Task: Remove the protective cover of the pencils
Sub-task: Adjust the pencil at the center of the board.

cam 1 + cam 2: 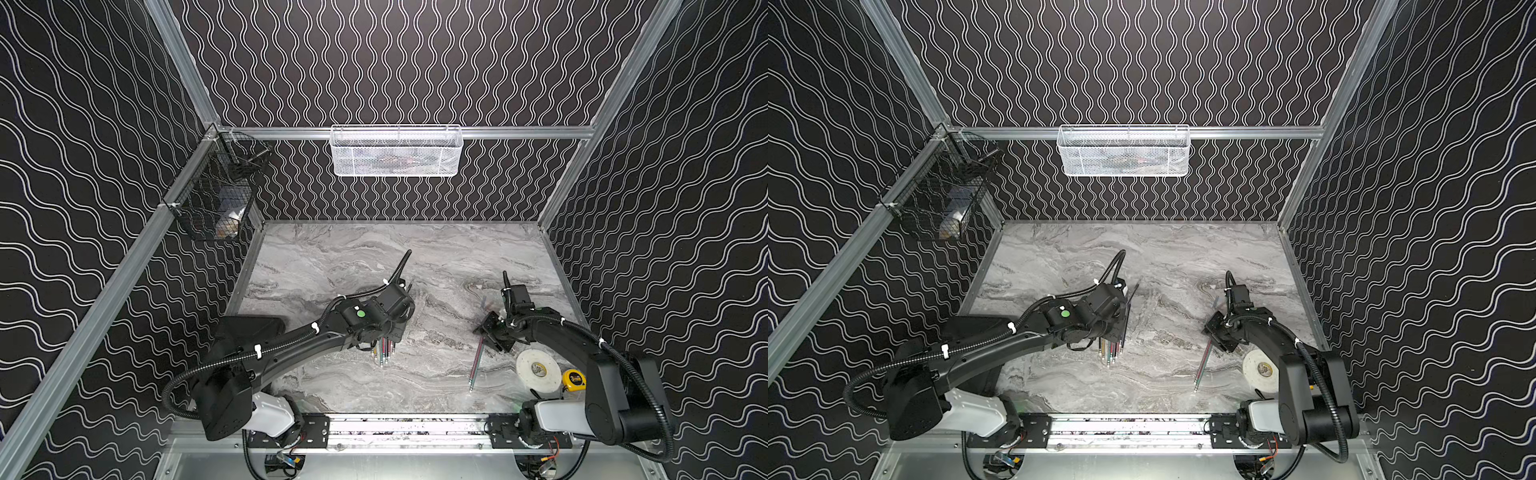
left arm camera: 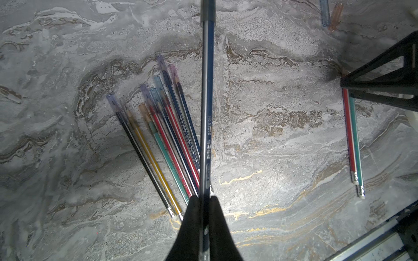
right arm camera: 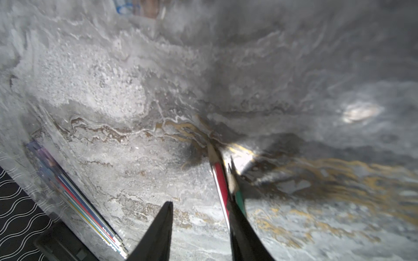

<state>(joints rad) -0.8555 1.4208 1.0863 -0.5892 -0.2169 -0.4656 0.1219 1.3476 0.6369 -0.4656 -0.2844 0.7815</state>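
Left pincer (image 2: 204, 200) clamped on one dark blue pencil (image 2: 207, 113); right pincer (image 3: 200, 204) apart, empty.
Grey marbled bench (image 2: 67, 67) carries a fan of thin coloured pencils (image 2: 158, 144), translucent caps on; the held pencil hangs above them, its far end seemingly capped, though blurred. A bare red pencil (image 2: 349, 135) and green pencil (image 2: 357, 140) lie side by side by the right pincer. A loose blue translucent cap (image 2: 324, 13) and an orange cap (image 2: 336, 17) lie nearby.
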